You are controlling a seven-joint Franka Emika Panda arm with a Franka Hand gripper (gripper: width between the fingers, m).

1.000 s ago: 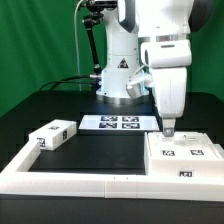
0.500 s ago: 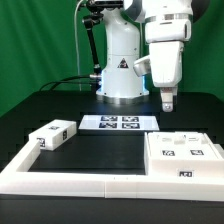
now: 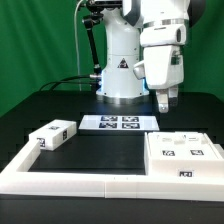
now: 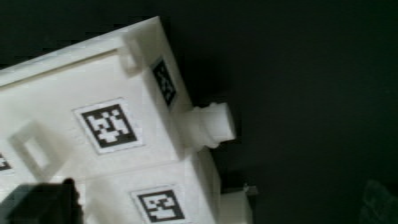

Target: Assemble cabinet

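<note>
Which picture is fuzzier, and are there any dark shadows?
The wrist view is fuzzier: the cabinet has soft edges and slightly smeared tags, and one corner holds a dark, out-of-focus blob. The exterior view is sharper and evenly lit: the drawer block stands out crisply on the black table, with only faint shadows and no glare.
</note>
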